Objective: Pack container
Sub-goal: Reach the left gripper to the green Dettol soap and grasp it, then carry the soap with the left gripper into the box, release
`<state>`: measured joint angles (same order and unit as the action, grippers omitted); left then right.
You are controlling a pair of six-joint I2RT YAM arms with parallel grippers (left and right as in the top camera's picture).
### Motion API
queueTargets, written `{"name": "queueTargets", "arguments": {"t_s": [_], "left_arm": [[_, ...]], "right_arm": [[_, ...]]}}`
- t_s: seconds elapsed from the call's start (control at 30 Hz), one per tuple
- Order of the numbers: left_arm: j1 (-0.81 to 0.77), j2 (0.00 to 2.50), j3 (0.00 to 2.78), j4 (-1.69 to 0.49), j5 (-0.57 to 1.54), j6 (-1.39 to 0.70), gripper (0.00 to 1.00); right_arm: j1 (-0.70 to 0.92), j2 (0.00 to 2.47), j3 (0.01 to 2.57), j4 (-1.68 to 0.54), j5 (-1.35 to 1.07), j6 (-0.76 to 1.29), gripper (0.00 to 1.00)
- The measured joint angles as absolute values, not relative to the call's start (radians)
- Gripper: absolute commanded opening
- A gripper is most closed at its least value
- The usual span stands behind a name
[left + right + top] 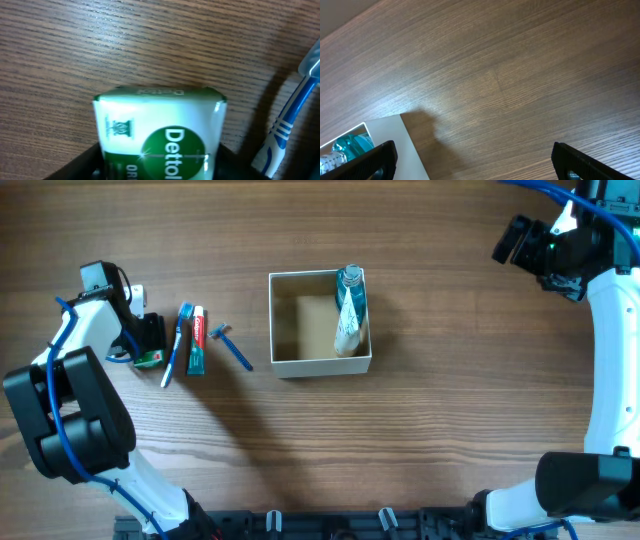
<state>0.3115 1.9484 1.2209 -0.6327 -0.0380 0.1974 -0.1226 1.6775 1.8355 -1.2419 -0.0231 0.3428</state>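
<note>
On the wooden table [420, 440] the container [320, 365] stands in the middle with a blue bottle [349, 310] inside along its right wall, the right gripper [472, 157] hangs released well to its right, and the left gripper [160, 162] grasps a green-and-white soap box [160, 115] just beside a toothbrush [287, 120].

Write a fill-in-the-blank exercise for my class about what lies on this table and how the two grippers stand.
1. The only item in the container is a ____ with a blue cap.
2. The green-and-white box between the fingers of the left gripper is printed with the brand name ____.
3. Between the toothbrush and the razor lies the ____.
4. The right gripper has its jaws ____ and holds nothing.
Missing words: bottle; Dettol; toothpaste tube; open.
</note>
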Motion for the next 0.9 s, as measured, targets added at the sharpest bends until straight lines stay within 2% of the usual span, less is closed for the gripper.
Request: {"name": "queueTargets", "arguments": {"t_s": [0.3,0.4,0.53,0.67,0.73,0.9], "left_arm": [[0.31,1.948,1.24,-0.692,-0.041,0.18,0.5],[0.31,1.937,1.267,-0.755,-0.041,0.169,0.4],[0.301,1.89,1.31,-0.842,-0.041,0.133,0.4],[0.245,1.814,1.339,-0.889,-0.046,0.097,0.48],[0.196,1.775,1.351,-0.904,-0.047,0.087,0.52],[0.023,1.671,1.374,-0.925,-0.047,0.01,0.51]], "right_arm": [[-0.123,1.678,1.835,-1.242,-0.023,0.343,1.0],[-0.123,1.678,1.835,-1.242,-0.023,0.343,1.0],[-0.123,1.678,1.835,-1.242,-0.023,0.343,1.0],[-0.123,1.678,1.835,-1.242,-0.023,0.343,1.0],[-0.123,1.678,1.835,-1.242,-0.023,0.343,1.0],[-0.123,1.678,1.835,-1.242,-0.023,0.343,1.0]]}}
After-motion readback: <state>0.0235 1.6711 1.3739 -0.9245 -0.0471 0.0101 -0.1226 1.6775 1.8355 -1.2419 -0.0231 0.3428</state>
